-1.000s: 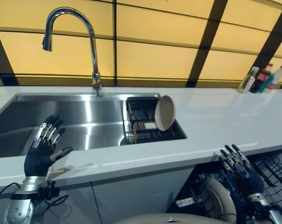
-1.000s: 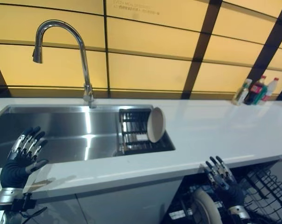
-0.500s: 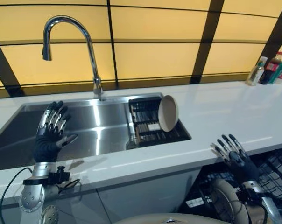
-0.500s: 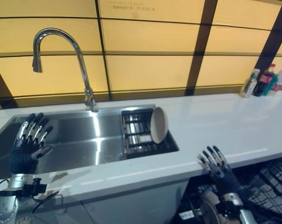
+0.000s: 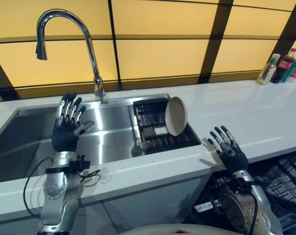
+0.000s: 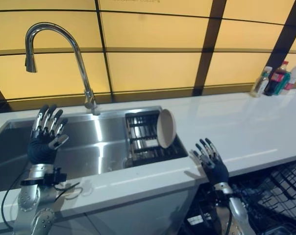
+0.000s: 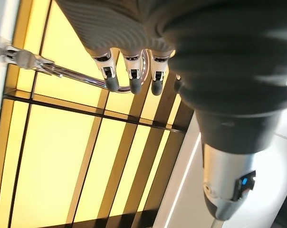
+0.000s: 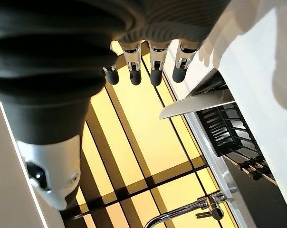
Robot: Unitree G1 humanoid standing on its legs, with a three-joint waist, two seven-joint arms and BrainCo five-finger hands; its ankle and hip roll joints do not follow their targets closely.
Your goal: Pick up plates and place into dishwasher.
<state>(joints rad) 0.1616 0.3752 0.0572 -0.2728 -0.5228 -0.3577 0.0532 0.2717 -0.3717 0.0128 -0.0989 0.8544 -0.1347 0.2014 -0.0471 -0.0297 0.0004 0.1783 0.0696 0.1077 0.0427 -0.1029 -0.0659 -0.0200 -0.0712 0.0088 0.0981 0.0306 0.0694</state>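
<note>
Against the right end of the black rack [image 5: 158, 129] in the sink [image 5: 104, 139] leans a single cream plate [image 5: 176, 115], tilted on its edge with its top rim out toward the white table [image 5: 251, 117]. Neither hand touches it. The right hand [image 5: 227, 152] hovers over the front edge of the table, just right of the plate, with its fingers [image 8: 155, 71] straight and spread, holding nothing. The left hand [image 5: 67, 128] is raised over the sink basin, well apart from the plate, fingers [image 7: 134, 78] also straight and apart, empty.

Judging by how the plate stands, the risk is in the grasp: it rests on a thin edge, so a push from straight fingers could tip it flat into the rack or slide it onto the table before the thumb closes. A pinch on the smooth rim alone may let it slip on the way down.

Apart from the plate, the rack holds what looks like a small pale thing low between its bars. Below the table edge at the right, the dark wire basket [image 5: 285, 176] of the dishwasher stands open; what lies in it I cannot tell. Some bottles [image 5: 280, 68] stand at the far right of the table, and a tap [image 5: 91, 54] arches over the sink.
</note>
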